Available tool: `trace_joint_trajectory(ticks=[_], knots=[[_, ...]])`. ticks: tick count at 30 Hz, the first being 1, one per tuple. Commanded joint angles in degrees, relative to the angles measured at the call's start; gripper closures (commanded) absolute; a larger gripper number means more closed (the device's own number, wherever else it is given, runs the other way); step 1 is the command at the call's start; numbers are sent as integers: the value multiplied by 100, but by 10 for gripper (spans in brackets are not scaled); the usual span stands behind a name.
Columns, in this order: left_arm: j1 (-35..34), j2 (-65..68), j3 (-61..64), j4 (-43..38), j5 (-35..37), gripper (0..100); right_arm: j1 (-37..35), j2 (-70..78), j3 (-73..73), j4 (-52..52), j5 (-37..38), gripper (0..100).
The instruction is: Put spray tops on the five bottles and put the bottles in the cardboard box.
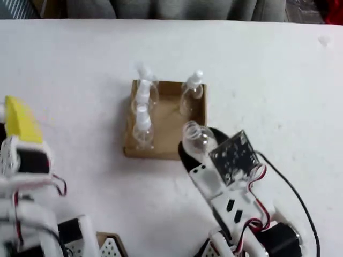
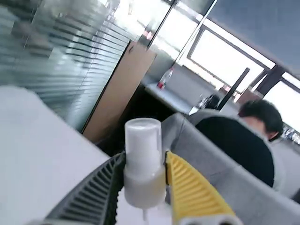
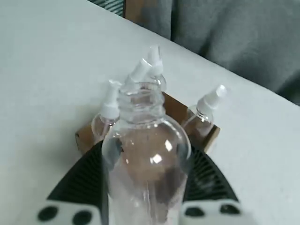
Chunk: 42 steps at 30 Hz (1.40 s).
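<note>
From above, the right hand [image 1: 199,143] is closed around an open bottle [image 1: 192,133]. The bottle is clear, has no top, and its bare neck points past the fingertips. The cardboard box [image 1: 167,138] sits on the white worktop [image 1: 268,69] just ahead of this hand. The held bottle lies over the box's near corner. Deeper in the box, beyond the hand, stand the capped bottles [image 1: 142,124], their white spray tops upright. Well off to the other side of the box, the left hand [image 1: 16,115] shows its yellow finger [image 1: 22,122]. This view does not show how far it is closed.

In the left wrist view, the left hand [image 2: 143,176] is clamped on a white spray top [image 2: 143,154]. The dark ribbed finger [image 2: 98,190] presses one side of its collar and the yellow finger [image 2: 190,187] the other. The nozzle head stands out past the fingertips.

In the right wrist view, the right hand [image 3: 145,192] grips the open bottle [image 3: 145,154] around its body, with a black finger on each side. The empty threaded neck rises clear of them. Directly beyond the fingertips is the cardboard box [image 3: 211,137]. The capped bottles [image 3: 200,118] stand inside it, and four spray heads are visible. One bottle is on each side of the held bottle's neck and the others are grouped behind it.
</note>
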Motion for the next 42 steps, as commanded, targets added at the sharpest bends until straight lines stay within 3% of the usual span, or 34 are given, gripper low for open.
trace_joint_trajectory(ticks=[1, 9, 14, 17, 21, 31, 42], knots=[[-4, -409, -343, -431, 70, 980, -374, -321, 299, -505, -26, 982], [-4, -532, -343, -642, 1073, 980, -1147, -1165, 1530, -1385, -53, 982], [75, -532, -299, -932, 1169, 980, -1349, -1815, 2207, -1385, -53, 982], [716, -541, -343, -914, 1169, 980, -1613, -2105, 2585, -1411, -53, 982], [1824, -541, -352, -888, 1029, 979, -1824, -2079, 2840, -1411, -53, 982], [3407, -532, -352, 53, -360, 979, -2334, -2079, 2927, -1367, -246, 982], [3697, -391, -343, 607, -642, 979, -2334, -2079, 3244, -1279, -369, 982]])
